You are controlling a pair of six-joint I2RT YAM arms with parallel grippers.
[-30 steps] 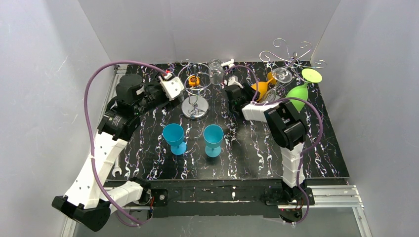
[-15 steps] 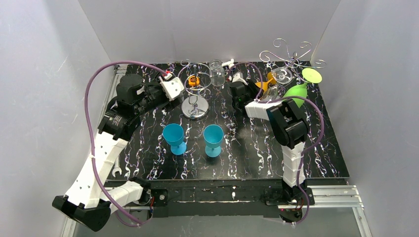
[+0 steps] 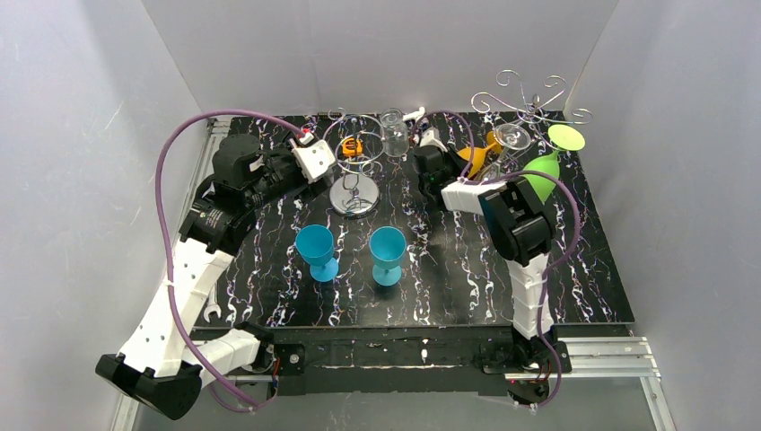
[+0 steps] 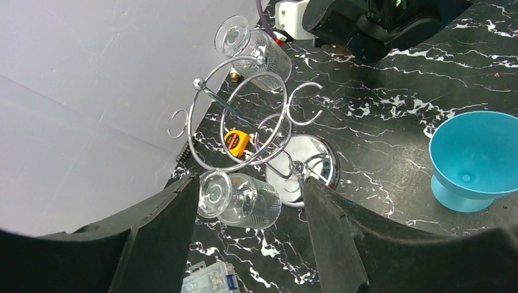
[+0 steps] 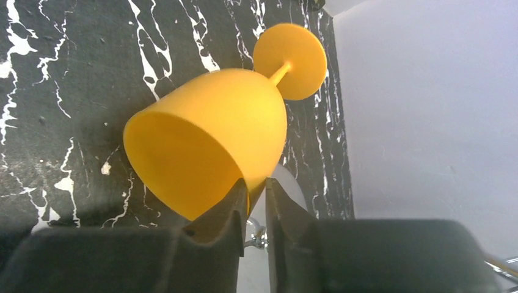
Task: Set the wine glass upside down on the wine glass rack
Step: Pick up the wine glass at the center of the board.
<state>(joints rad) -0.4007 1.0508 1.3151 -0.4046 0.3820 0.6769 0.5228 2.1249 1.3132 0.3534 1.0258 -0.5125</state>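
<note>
1. Grasp step: right pincer (image 5: 251,201) pinches the rim of the orange wine glass (image 5: 214,134), which lies sideways on the bench (image 5: 61,91) near the wine glass rack (image 3: 529,99).
2. Left pincer (image 4: 247,189) spread, idle.
3. Next, judged: lift, invert, slide stem into a scroll arm.

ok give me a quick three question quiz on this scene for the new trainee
1. True or false: both blue glasses stand upright on the table.
2. Where does the right gripper pinch the orange glass? A at the bowl's rim, B at the stem, C at the foot.
3. Fill in: the wine glass rack stands at the table's far ___ corner.
Key: 1 true; 2 A; 3 right.
</note>
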